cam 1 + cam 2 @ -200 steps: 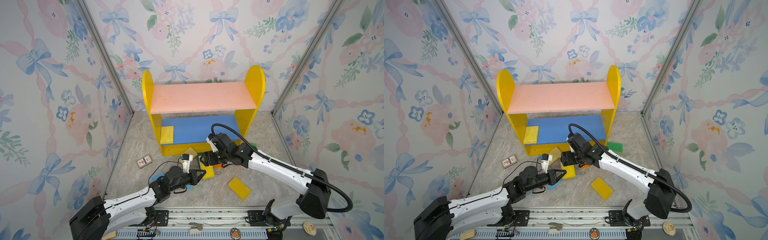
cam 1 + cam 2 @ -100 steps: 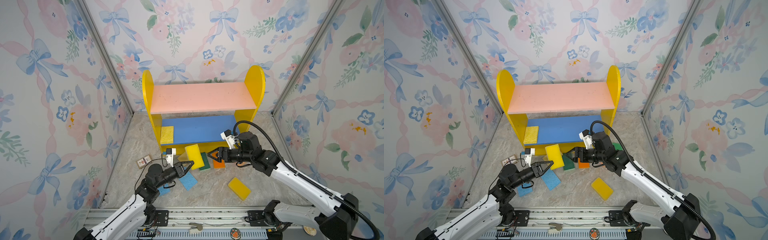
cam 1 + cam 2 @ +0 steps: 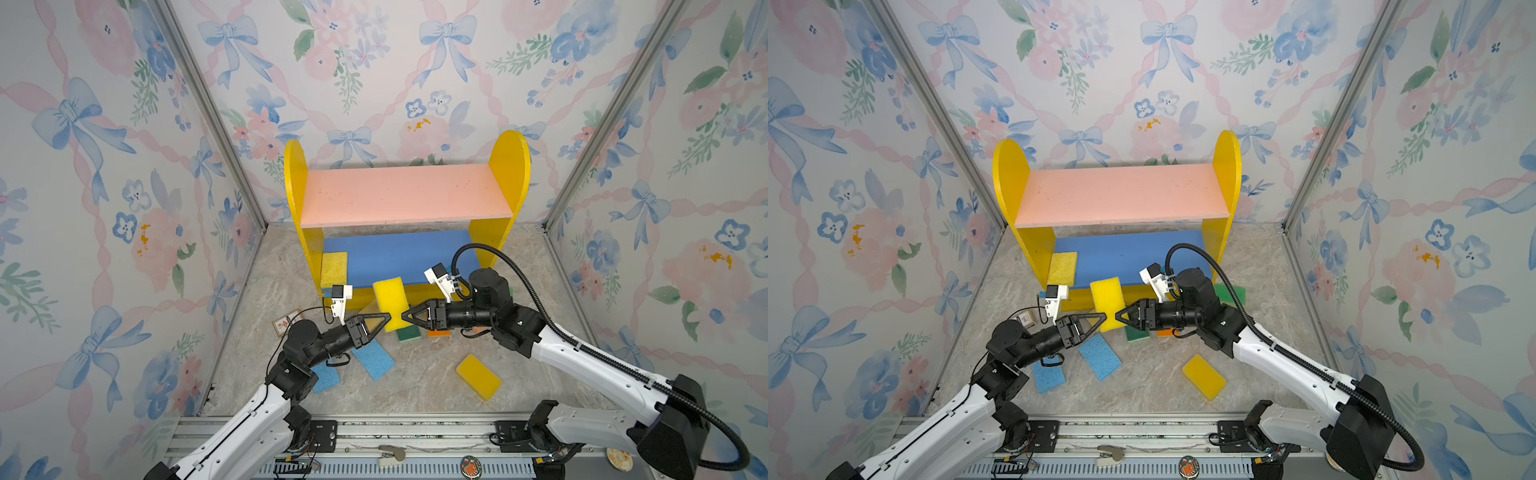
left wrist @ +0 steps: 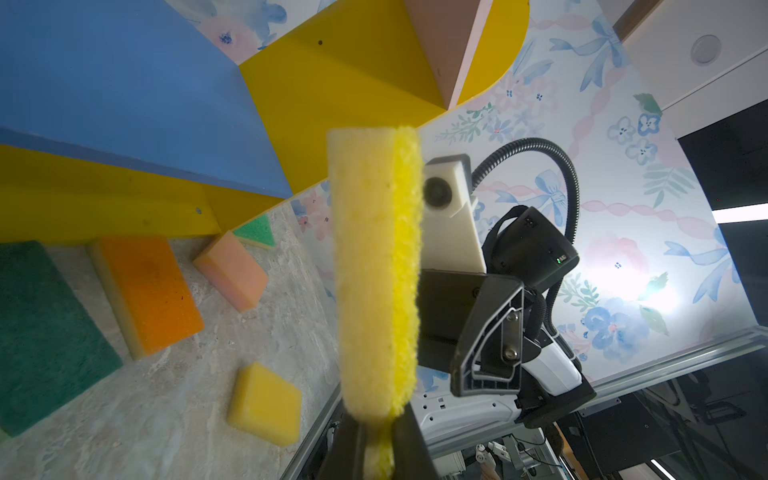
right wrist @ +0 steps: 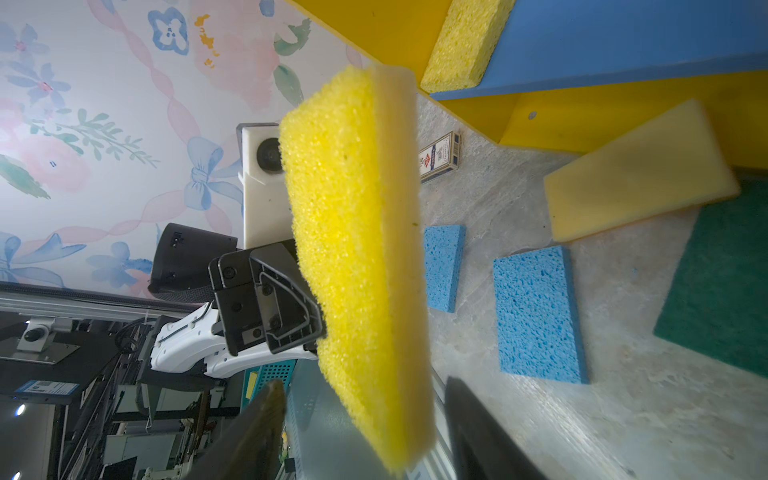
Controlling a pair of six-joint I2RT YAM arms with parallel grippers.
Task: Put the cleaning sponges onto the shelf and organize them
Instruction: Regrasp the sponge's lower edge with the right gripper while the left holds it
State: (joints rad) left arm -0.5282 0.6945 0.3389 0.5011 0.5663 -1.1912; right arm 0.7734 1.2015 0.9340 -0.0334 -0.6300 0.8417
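Since half a second ago the right gripper has slid leftward up to the held yellow sponge; the left arm has hardly shifted.

Farthest left on the marble floor lies a small printed box. Next comes a light blue sponge partly under the left arm, and a second light blue sponge just beside it.

The left gripper is clenched on the near left corner of the held yellow sponge, which hangs above the floor just in front of the shelf. That sponge lies roughly level, rough bright face up and pale face down. Its long axis points at the shelf front, crossways to both grippers.

Ahead of it stand the shelf's yellow front rail and a pale yellow sponge leaning on that rail. A porous yellow sponge sits at the left end of the blue lower board. A dark green sponge lies below the held one's near end, just beside an orange sponge.

The right gripper's jaws stand apart, one finger above and one below the held sponge's near right edge, with gaps showing in the right wrist view.

Farther right, a peach sponge and a green sponge lie by the shelf's right foot. Another yellow sponge lies alone on open floor.
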